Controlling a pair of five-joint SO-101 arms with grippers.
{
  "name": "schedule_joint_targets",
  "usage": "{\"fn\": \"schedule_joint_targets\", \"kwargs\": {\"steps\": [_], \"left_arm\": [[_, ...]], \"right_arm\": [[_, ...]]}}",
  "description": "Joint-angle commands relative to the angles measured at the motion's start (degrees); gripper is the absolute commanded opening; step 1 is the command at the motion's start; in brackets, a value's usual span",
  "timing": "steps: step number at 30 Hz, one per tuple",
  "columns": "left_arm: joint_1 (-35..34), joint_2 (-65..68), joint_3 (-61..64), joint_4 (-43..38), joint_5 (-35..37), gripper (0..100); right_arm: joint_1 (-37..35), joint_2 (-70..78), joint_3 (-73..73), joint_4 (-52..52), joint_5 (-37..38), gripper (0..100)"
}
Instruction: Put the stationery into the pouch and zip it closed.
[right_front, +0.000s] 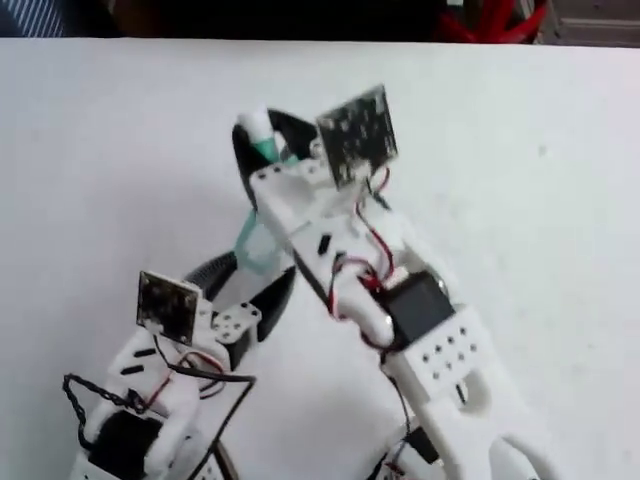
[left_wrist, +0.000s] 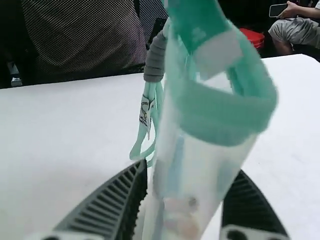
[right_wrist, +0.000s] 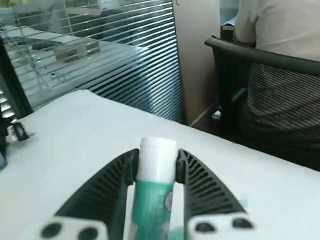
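A translucent pouch (left_wrist: 200, 150) with a teal zip band stands upright between the black fingers of my left gripper (left_wrist: 187, 177), which is shut on its lower part. A grey zip pull (left_wrist: 156, 57) with a teal strap (left_wrist: 145, 125) hangs at its side. From above, the pouch (right_front: 250, 240) rises from the left gripper (right_front: 243, 283) at the table's middle. My right gripper (right_front: 265, 140) is just beyond it, shut on a glue stick (right_front: 257, 130) with a white cap and teal body. The glue stick (right_wrist: 156, 170) sits upright in the right gripper (right_wrist: 156, 155). The pouch's contents are blurred.
The white table (right_front: 520, 150) stretches bare to the right and left of the arms. Its far edge (right_front: 400, 42) runs along the top, with a red object (right_front: 490, 20) beyond. A black mesh chair (right_wrist: 270, 90) stands past the table.
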Motion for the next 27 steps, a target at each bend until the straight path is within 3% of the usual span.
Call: {"fn": "schedule_joint_targets", "kwargs": {"steps": [1,11,17,22,27], "left_arm": [[0.3,0.2,-0.6,-3.3,0.4,23],[0.3,0.2,0.0,-4.4,0.4,19],[0.3,0.2,-0.1,-4.4,0.4,18],[0.3,0.2,0.0,-6.2,0.3,7],[0.3,0.2,0.0,-6.3,-3.9,5]], "right_arm": [[-2.2,-7.7,6.9,-1.0,-0.5,1.7],[-2.5,-20.3,16.3,1.6,4.0,1.7],[-5.8,-26.9,18.6,4.9,10.9,1.8],[-7.1,-29.9,18.7,5.7,13.0,1.8],[-6.7,-30.3,22.2,5.4,13.3,1.8]]}}
